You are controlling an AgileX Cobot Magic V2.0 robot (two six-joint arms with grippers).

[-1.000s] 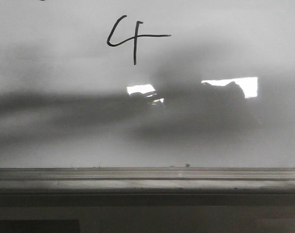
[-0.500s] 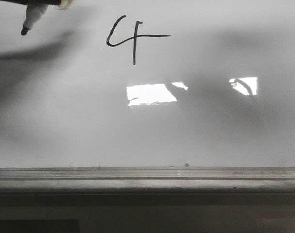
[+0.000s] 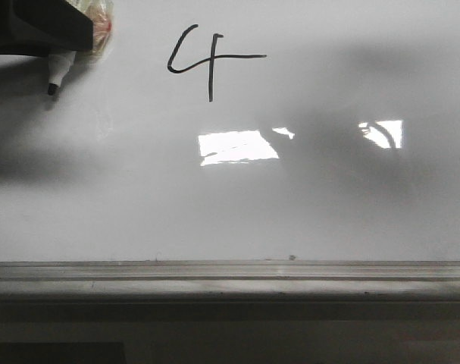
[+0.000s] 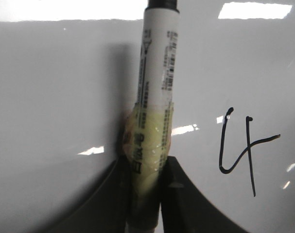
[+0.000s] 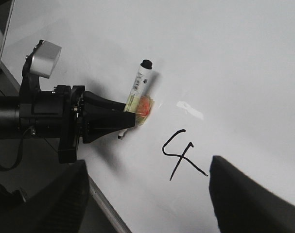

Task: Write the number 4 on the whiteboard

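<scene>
The number 4 (image 3: 207,64) is drawn in thin black line high on the whiteboard (image 3: 328,212). It also shows in the left wrist view (image 4: 244,150) and the right wrist view (image 5: 181,155). My left gripper (image 3: 55,38) is at the board's top left, shut on a white marker (image 4: 154,87) wrapped in yellowish tape. The marker's black tip (image 3: 53,89) points down, well left of the 4. I cannot tell whether it touches the board. My right gripper (image 5: 147,194) is open and empty, its dark fingers (image 5: 249,199) wide apart, back from the board.
A grey metal tray rail (image 3: 230,277) runs along the board's lower edge. Bright rectangular light reflections (image 3: 237,146) lie on the board below the 4. The board's edge and a dark surface (image 5: 6,29) show behind the left arm in the right wrist view.
The left gripper with the marker came into the front view at the top left and moved lower; the tip is now lower and slightly right. The dark shadows across the board shifted.
</scene>
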